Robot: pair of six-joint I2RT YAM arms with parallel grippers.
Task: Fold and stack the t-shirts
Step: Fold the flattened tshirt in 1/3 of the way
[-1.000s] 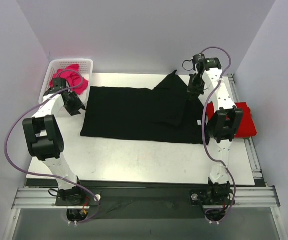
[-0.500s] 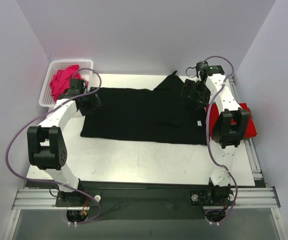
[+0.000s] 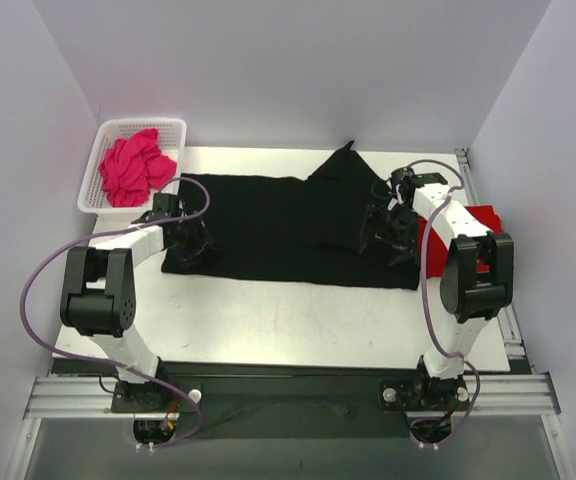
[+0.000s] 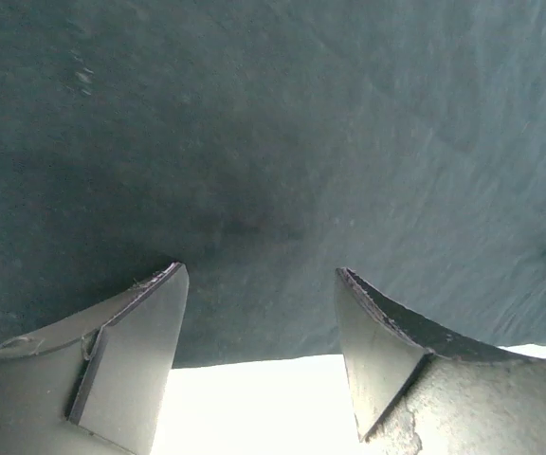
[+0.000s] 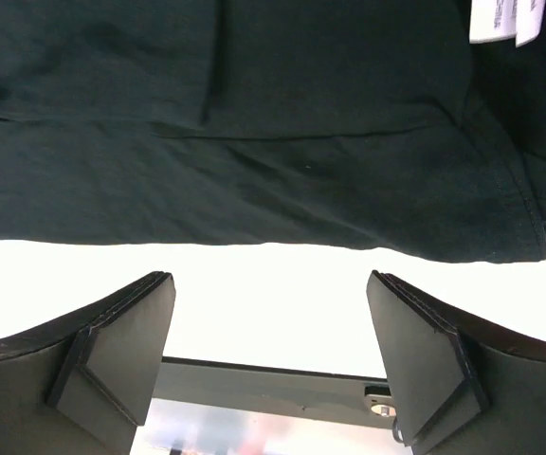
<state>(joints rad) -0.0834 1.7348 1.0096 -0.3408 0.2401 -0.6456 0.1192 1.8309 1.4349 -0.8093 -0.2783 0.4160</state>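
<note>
T-shirts number three. The red t-shirt (image 3: 483, 215) lies folded just outboard of the right end effector (image 3: 388, 235). The black t-shirt (image 3: 278, 225) is spread on the desk (image 3: 288, 320) beneath both end effectors, seemingly only partly folded. The pink t-shirt (image 3: 133, 170) sits crumpled in the one basket (image 3: 173, 125), beyond the left end effector (image 3: 193, 245). Both end effectors are released, grasping nothing. Nothing is stacked yet.

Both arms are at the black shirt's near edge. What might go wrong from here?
1. At the right corner the black t-shirt lies in overlapping layers; the open jaws might pinch only one, skewing the fold.
2. The right arm hangs over the red t-shirt; a sweep may drag it.
</note>
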